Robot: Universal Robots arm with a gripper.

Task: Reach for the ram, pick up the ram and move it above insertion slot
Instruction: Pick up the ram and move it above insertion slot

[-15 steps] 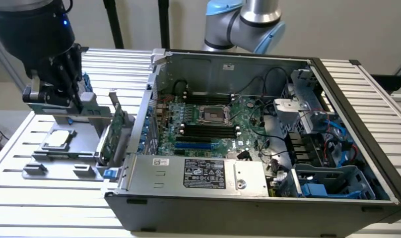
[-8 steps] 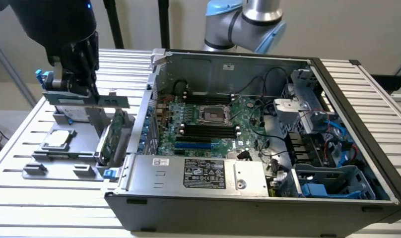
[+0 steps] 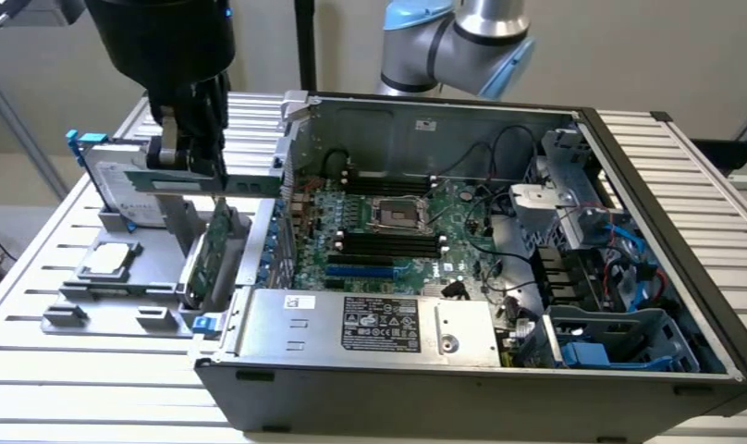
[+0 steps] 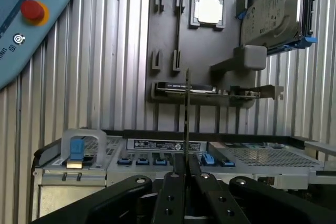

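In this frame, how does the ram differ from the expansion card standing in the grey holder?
The ram is lifted clear of the grey holder, clamped in the gripper; the expansion card stands in the holder, ungripped. The ram is a thin, narrow stick lying lengthwise level; the card is taller and broader. In the wrist view the ram is seen edge-on as a thin line, while the card lies across behind it. Both are green circuit boards.

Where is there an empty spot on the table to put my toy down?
The slatted table is bare in front of the grey holder tray, at the exterior view's lower left, and on the strip right of the computer case. It is crowded inside the case and around the tray, where the gripper holds the ram.
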